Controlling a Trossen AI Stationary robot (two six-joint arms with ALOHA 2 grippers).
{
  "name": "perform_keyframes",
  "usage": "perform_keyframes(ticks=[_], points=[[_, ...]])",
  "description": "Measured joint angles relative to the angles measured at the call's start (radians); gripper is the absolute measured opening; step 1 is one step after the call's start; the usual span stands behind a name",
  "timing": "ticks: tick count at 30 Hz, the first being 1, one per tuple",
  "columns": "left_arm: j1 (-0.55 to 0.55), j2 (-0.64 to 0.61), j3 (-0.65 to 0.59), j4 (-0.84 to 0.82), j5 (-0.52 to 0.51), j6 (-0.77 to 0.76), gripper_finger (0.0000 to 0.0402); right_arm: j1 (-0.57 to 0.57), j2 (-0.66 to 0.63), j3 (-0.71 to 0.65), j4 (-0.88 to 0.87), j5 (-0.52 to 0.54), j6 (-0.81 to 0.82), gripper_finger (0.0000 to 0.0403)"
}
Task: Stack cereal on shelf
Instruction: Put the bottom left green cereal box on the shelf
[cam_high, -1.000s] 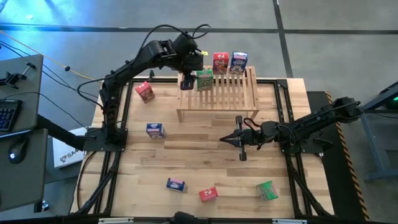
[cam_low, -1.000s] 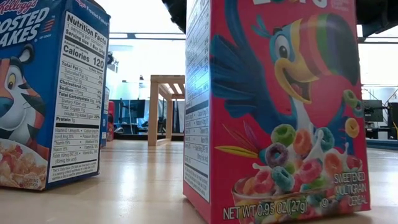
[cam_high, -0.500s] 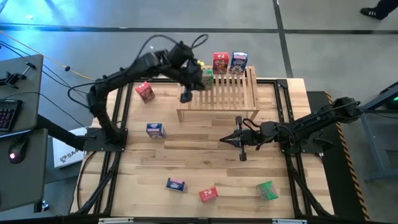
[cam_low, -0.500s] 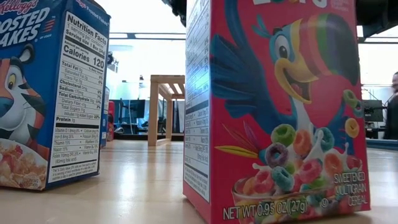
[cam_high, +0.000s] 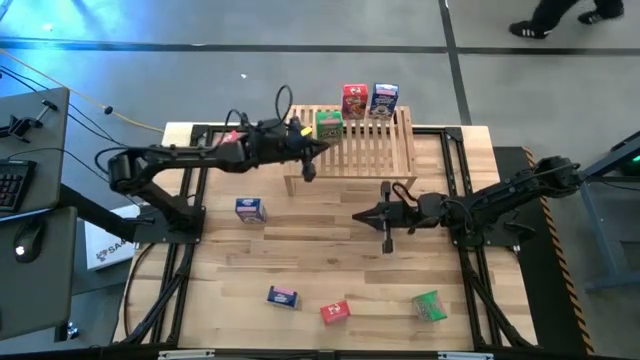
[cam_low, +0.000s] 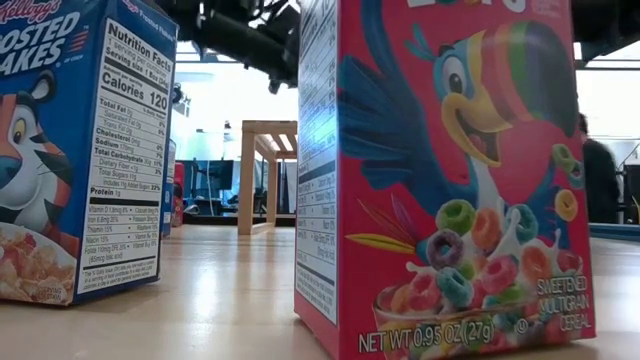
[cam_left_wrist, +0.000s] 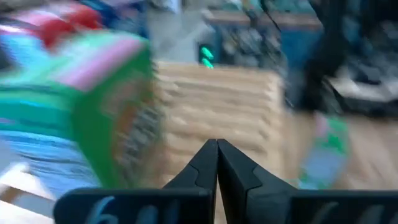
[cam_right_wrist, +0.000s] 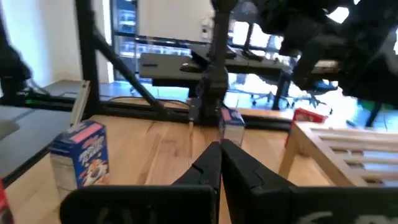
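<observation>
The light-wood shelf (cam_high: 352, 155) stands at the table's far middle. A green cereal box (cam_high: 328, 125) stands on its slats at the far left end, with a red box (cam_high: 354, 100) and a blue box (cam_high: 384, 98) upright at the far edge. My left gripper (cam_high: 319, 149) is shut and empty, reaching nearly level over the shelf's left end, just near of the green box (cam_left_wrist: 93, 112). My right gripper (cam_high: 357, 216) is shut and empty, hovering in front of the shelf. Loose boxes lie on the table: blue (cam_high: 250, 208), blue (cam_high: 283, 296), red (cam_high: 335, 312), green (cam_high: 428, 305).
My left arm (cam_high: 200, 155) stretches low across the table's far left and partly covers a red box (cam_high: 234, 136). The low view is filled by a blue box (cam_low: 80, 150) and a red box (cam_low: 450, 170) close to the camera. A person (cam_high: 560, 15) walks beyond the table.
My left arm has sunk from a high arch to a low, stretched reach. Its gripper has come down beside the shelf's left end and tipped from pointing down to nearly level, toward the shelf. The green box stays put on the slats.
</observation>
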Motion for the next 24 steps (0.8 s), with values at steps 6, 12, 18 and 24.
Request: perform_keyframes(ticks=[6,12,18,24], points=[[0.008,0.100,-0.013,0.139,-0.033,-0.045,0.0001,0.001,0.000,0.000,-0.035,0.014,0.009,0.0000],[0.009,0.166,-0.013,0.197,-0.157,-0.047,0.0000,0.001,0.000,0.000,-0.040,0.019,0.016,0.0000],[0.035,0.182,-0.013,0.241,-0.203,-0.074,0.0000,0.001,0.000,0.000,-0.040,0.025,0.013,0.0000],[0.055,0.182,-0.013,0.243,-0.205,-0.073,0.0000,0.001,0.000,0.000,-0.039,0.025,0.005,0.0000]])
